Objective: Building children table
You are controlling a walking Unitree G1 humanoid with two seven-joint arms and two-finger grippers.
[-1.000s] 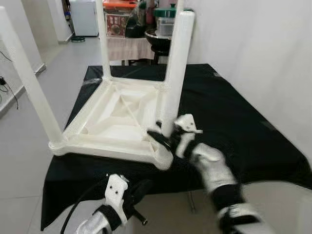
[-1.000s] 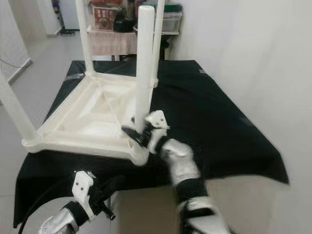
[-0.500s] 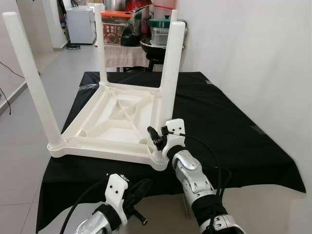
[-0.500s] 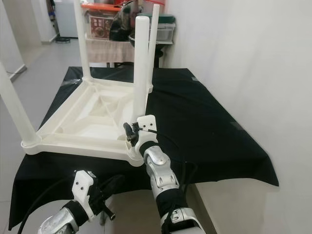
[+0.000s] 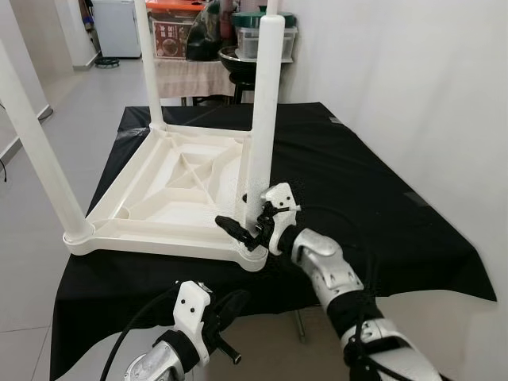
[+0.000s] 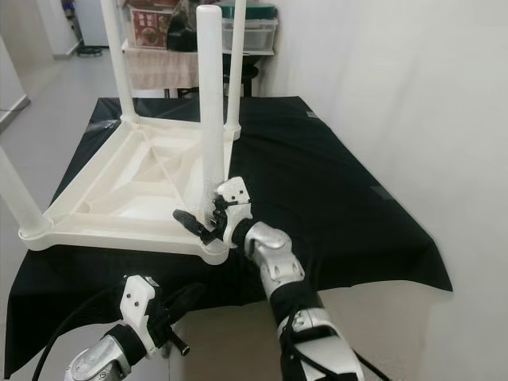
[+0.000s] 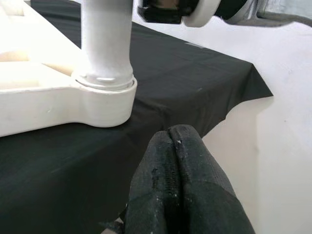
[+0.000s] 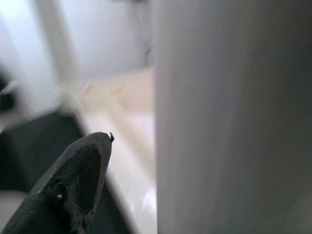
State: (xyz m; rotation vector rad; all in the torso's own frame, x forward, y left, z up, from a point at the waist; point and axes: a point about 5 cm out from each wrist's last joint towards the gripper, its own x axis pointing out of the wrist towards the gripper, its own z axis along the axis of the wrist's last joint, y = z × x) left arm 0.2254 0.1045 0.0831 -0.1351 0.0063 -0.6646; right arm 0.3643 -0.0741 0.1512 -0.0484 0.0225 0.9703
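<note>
Table [image 5: 171, 186] upside down on black cloth [image 5: 361, 182]. Right gripper [image 5: 248, 228] spread around near leg [image 5: 260, 119], rotated more sideways than before. Left gripper [image 7: 171, 183] pressed closed, low, holding nothing.

No text, label, brand or number can be read; the red box [image 5: 173, 36] on the far shelf carries some printing, but it is too small and blurred to read

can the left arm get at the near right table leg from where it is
Probably yes. The left gripper hangs above the cloth's front edge, jaws shut, nothing between it and the leg. But the right gripper already sits at that leg's base.
</note>
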